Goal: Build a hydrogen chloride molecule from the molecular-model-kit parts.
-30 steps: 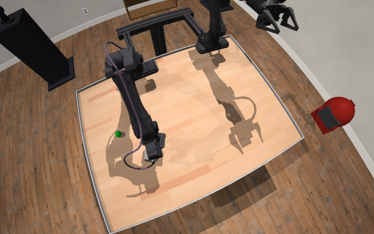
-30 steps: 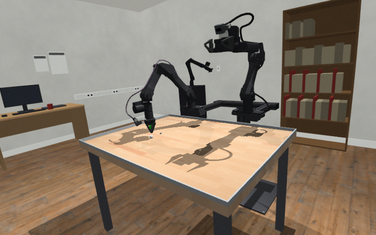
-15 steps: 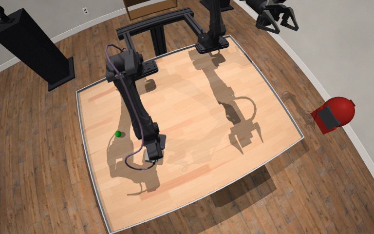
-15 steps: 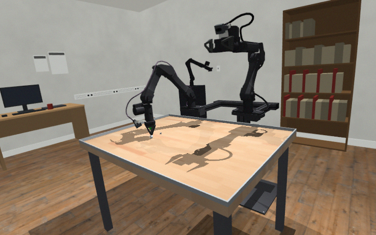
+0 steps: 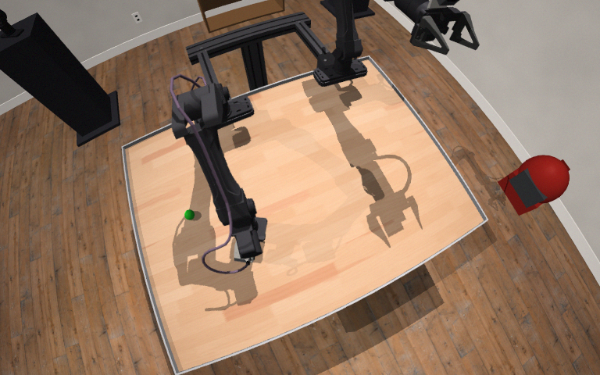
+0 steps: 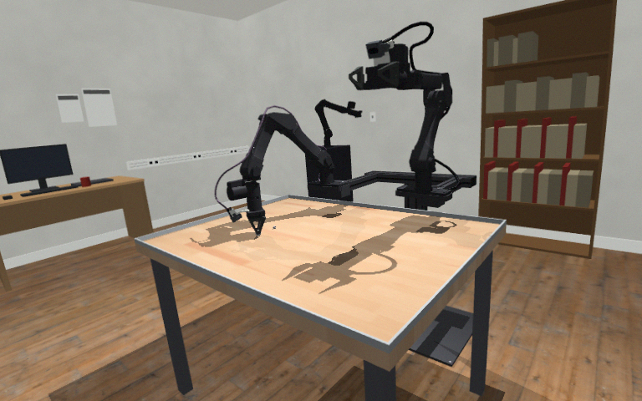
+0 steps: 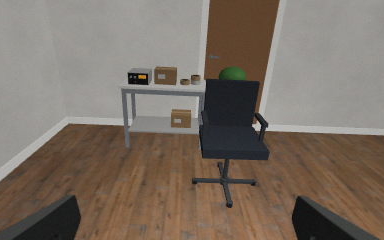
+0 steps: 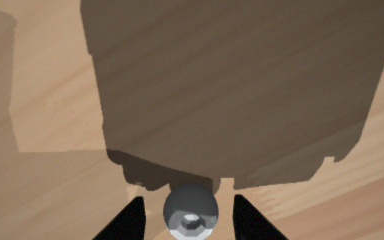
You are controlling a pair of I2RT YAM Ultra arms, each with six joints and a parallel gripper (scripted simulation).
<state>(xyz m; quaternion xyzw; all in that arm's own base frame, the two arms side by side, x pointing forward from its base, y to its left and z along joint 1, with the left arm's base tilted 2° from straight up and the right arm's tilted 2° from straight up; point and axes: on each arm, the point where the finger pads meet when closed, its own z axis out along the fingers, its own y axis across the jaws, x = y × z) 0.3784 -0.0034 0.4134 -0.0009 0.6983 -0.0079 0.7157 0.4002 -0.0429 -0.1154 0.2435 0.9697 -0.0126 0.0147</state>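
The green ball (image 5: 189,214) lies on the table near its left edge in the top view; I cannot make it out in the exterior view. The white ball (image 8: 191,205) is between the fingertips of my right gripper (image 8: 189,206) (image 6: 257,234), its hole facing the wrist camera. That gripper points down low over the table, part open, with a gap on each side of the ball. A small dark grey peg (image 6: 273,227) lies just beside the right gripper in the exterior view. My left gripper (image 5: 461,49) (image 6: 368,77) (image 7: 186,206) is wide open, empty and raised high.
The table (image 5: 304,321) (image 6: 284,317) has a low raised rim. The right arm (image 5: 217,178) (image 6: 249,161) reaches over the left part in the top view and hides what is beneath it. The left arm (image 6: 429,134) stands upright at the table's back edge. Arm shadows cover parts of the table.
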